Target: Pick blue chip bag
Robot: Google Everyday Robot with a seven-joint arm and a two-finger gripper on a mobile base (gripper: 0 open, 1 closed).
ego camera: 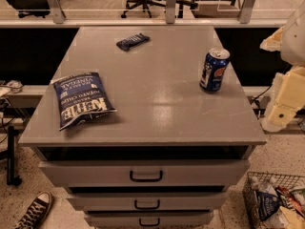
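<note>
The blue chip bag (81, 100) lies flat on the left front part of the grey cabinet top (157, 99), with its white "KETTLE" lettering upside down to me. My gripper (280, 113) is at the far right edge of the view, beyond the cabinet's right side and well above its top. It is a cream-coloured piece hanging down from the arm (295, 37). It is far from the bag and touches nothing.
A blue Pepsi can (214, 69) stands upright on the right side of the top. A small dark candy-bar wrapper (132, 41) lies at the back. Drawers (145, 174) are below, a wire basket of snacks (276, 202) on the floor right, a shoe (34, 212) on the floor left.
</note>
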